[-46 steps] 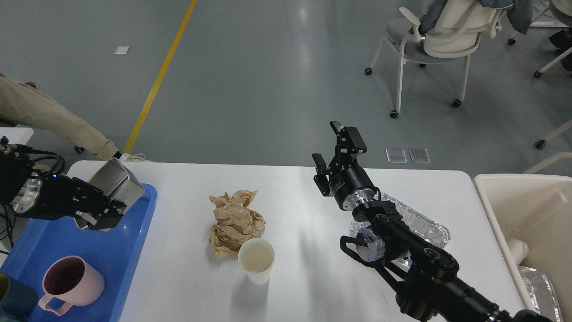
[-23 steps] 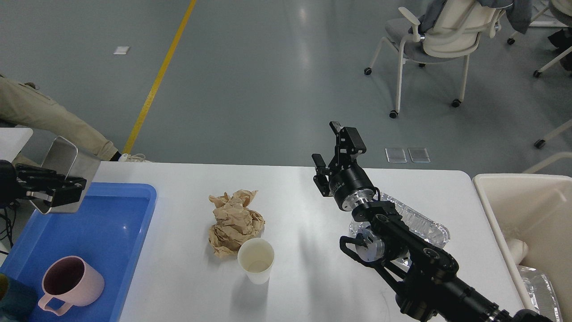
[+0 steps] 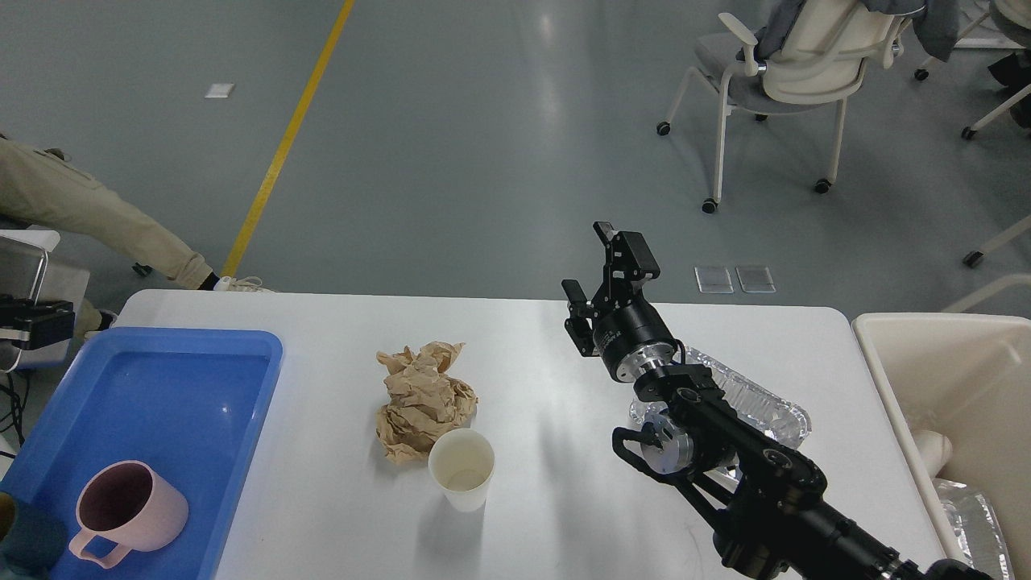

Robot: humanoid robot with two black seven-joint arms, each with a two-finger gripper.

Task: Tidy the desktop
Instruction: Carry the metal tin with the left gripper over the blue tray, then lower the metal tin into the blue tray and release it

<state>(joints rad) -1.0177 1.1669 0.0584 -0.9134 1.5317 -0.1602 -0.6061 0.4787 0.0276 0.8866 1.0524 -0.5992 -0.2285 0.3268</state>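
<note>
The white desktop (image 3: 532, 346) holds a crumpled brown paper (image 3: 423, 399), a white paper cup (image 3: 461, 467) just in front of it, and a foil tray (image 3: 765, 403) partly hidden behind my right arm. My right gripper (image 3: 588, 262) is open and empty, raised above the table's far edge, right of the paper. My left gripper (image 3: 36, 329) is at the view's far left edge, beyond the table, shut on a steel container (image 3: 28, 274); only part of both shows.
A blue tray (image 3: 177, 403) at the left holds a pink mug (image 3: 129, 507) and a teal item (image 3: 24, 548). A cream bin (image 3: 950, 379) stands at the right with foil (image 3: 975, 515) inside. A person's leg (image 3: 89, 217) and chairs (image 3: 797, 64) are behind the table.
My left gripper has carried the steel container leftward, from over the blue tray's far corner to past the table's left edge. The right arm has barely moved.
</note>
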